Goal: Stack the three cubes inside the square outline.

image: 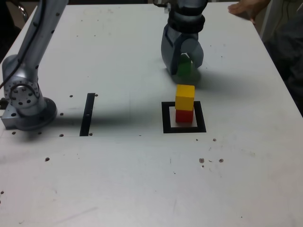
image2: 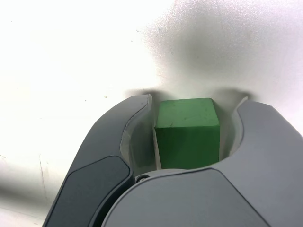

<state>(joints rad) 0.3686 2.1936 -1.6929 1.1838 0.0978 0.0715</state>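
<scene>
The yellow cube (image: pixel 185 97) sits on the red cube (image: pixel 184 116), which stands inside the black square outline (image: pixel 166 118) right of the table's middle in the exterior view. Just behind that stack, the green cube (image: pixel 183 69) rests on the table. My gripper (image: pixel 183 72) is lowered over it, one jaw on each side. In the wrist view the green cube (image2: pixel 188 135) lies between the grey jaws of the gripper (image2: pixel 199 98), with a narrow gap showing on both sides. The gripper is open around it.
A straight black strip (image: pixel 87 113) lies to the exterior view's left of the outline. The arm's base (image: pixel 23 101) stands at the left edge. A person's hand (image: pixel 246 9) rests at the table's far right corner.
</scene>
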